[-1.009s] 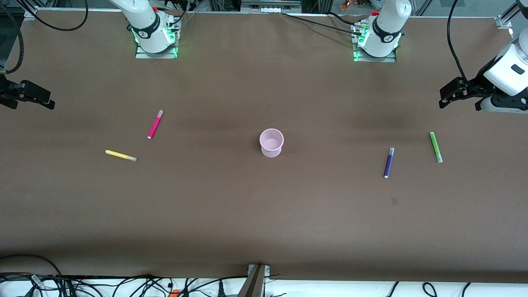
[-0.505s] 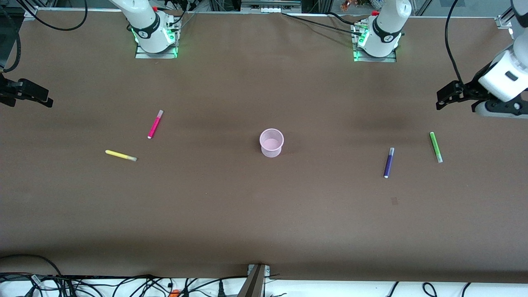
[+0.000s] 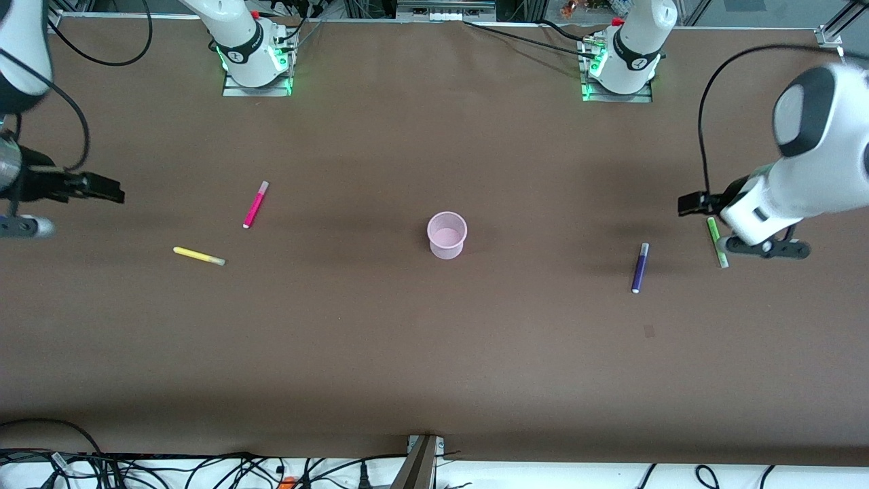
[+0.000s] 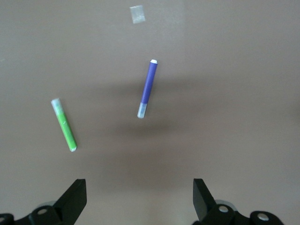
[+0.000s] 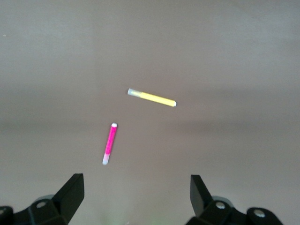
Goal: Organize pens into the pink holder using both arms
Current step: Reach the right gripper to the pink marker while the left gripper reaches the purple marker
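Pink holder point(image 3: 447, 235) mid-table, pens scattered apart, left pincer point(image 4: 139, 201) and right pincer point(image 5: 137, 199) released.

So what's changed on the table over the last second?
Both arms swung inward: the left gripper now hangs by the green pen, and the right gripper moved toward the magenta pen. Both are open and empty. All four pens and the pink holder stayed put.

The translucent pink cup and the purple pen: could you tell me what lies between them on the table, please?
Nothing: in the front view the brown table is bare between the translucent pink cup and the purple pen.
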Robot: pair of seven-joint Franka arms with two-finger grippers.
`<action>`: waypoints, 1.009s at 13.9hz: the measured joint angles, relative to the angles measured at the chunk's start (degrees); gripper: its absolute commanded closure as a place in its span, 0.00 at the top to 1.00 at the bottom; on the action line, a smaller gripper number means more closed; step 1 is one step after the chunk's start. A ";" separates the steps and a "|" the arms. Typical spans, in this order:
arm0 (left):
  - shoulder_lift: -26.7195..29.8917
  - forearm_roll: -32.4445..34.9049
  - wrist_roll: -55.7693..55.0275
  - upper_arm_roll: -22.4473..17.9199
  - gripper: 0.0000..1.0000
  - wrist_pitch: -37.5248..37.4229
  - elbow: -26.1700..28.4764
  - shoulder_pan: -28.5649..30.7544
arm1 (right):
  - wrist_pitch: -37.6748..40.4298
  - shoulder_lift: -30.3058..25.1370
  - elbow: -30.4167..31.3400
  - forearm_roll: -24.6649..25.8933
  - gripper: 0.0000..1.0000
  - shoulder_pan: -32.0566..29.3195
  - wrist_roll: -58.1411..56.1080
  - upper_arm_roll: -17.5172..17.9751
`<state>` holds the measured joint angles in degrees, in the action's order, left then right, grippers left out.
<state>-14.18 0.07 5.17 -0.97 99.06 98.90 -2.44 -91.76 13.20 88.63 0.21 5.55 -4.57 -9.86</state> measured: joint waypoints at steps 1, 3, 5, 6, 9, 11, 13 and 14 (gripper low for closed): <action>-2.21 0.01 3.14 0.00 1.00 2.13 0.01 0.01 | -2.13 0.85 1.74 -0.13 1.00 0.02 0.04 0.03; -6.39 0.03 9.91 -0.08 1.00 7.02 0.02 0.25 | -6.54 1.52 6.98 -1.31 1.00 -0.01 0.09 0.03; -9.83 0.04 15.11 -0.14 1.00 12.44 0.16 0.55 | -10.30 1.48 12.31 -2.49 0.99 -0.01 0.37 0.03; -11.19 0.06 17.88 -0.15 1.00 15.59 0.57 0.61 | -12.61 1.42 14.83 -2.71 0.99 -0.01 0.85 0.03; -13.81 0.08 25.08 -0.10 1.00 28.24 4.93 0.50 | -22.03 1.30 22.85 -2.84 0.99 0.03 1.90 0.16; -14.82 0.08 26.52 -0.01 1.00 36.87 9.24 0.07 | -30.14 1.32 28.97 -3.29 0.99 0.07 2.04 0.31; -16.05 0.08 26.92 0.10 1.00 42.59 12.42 -0.23 | -38.09 1.47 34.90 -3.90 0.99 0.19 2.09 1.31; -16.65 0.08 27.02 0.13 1.00 43.78 12.99 -0.25 | -40.95 1.67 36.83 -3.97 0.99 0.41 2.42 1.71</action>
<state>-30.83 0.16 32.19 -0.83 142.84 111.90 -2.69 -132.71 14.88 125.46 -3.76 5.96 -2.15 -8.15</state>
